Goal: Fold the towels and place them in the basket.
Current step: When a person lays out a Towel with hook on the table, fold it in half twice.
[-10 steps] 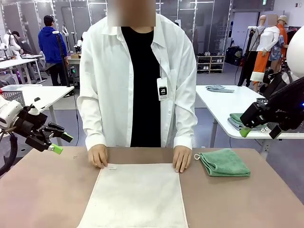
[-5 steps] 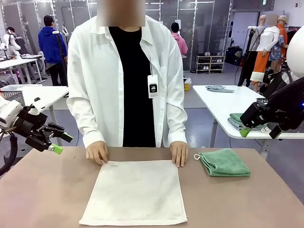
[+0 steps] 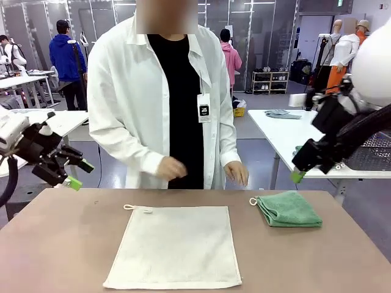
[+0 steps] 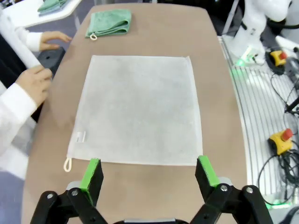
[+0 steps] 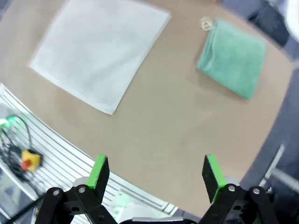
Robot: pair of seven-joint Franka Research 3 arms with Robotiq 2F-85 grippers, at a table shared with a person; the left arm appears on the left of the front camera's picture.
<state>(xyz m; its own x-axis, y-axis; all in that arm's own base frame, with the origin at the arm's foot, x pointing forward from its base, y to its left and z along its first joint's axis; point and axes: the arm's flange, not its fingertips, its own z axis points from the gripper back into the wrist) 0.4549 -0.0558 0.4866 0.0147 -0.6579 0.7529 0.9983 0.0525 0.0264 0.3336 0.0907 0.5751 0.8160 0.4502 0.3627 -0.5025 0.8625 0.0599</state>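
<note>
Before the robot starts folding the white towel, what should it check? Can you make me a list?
1. White towel lies flat and spread out on the table: ok.
2. Person's hands are off the towel, up near their body: ok.
3. Left gripper is open, above the table's left side: ok.
4. Right gripper is open, above the right side: ok.
5. Green towel is folded and lies apart from the white one: ok.
6. A gripper is down at a towel corner: not ok, both hang high.
</note>
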